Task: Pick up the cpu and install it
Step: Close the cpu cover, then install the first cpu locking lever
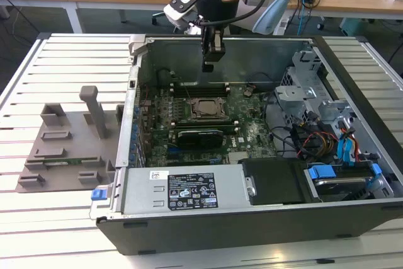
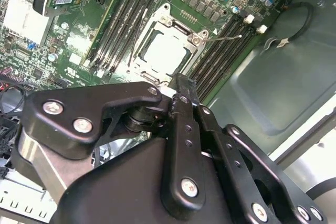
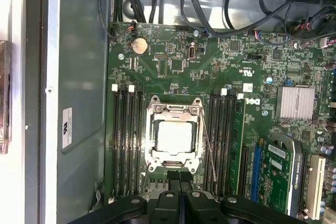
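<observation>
silvery-grey cpu (image 3: 173, 137) is sitting in the socket frame (image 3: 157, 109) on the green motherboard (image 3: 173, 66), flat and square to it in both wrist views. in the exterior view it's just above frame centre, inside the open case (image 1: 252, 55). memory slots (image 3: 123, 140) run along both sides of the socket, just beside it.

hand (image 1: 210, 64) hangs in the upper middle of the exterior view, above the board and near the case's back wall, well apart from the chip. fingers (image 3: 171, 182) are pressed together with nothing between them, so it's narrow and empty.

step, as i read it: placement looks done and the work is at the securing end. thin wire lever (image 3: 207, 145) lies along the socket's side; can't tell whether it's hooked or loose. if loose, the install isn't locked down yet.

any further contact would call for a straight, light approach. the slots crowd the socket, the lever is thin, and the chip shouldn't be nudged sideways.

black expansion card (image 1: 200, 135) sits just below the socket in the exterior view. grey tray (image 1: 63, 149) is on the slatted counter (image 1: 63, 61) at that view's left, outside the case.
</observation>
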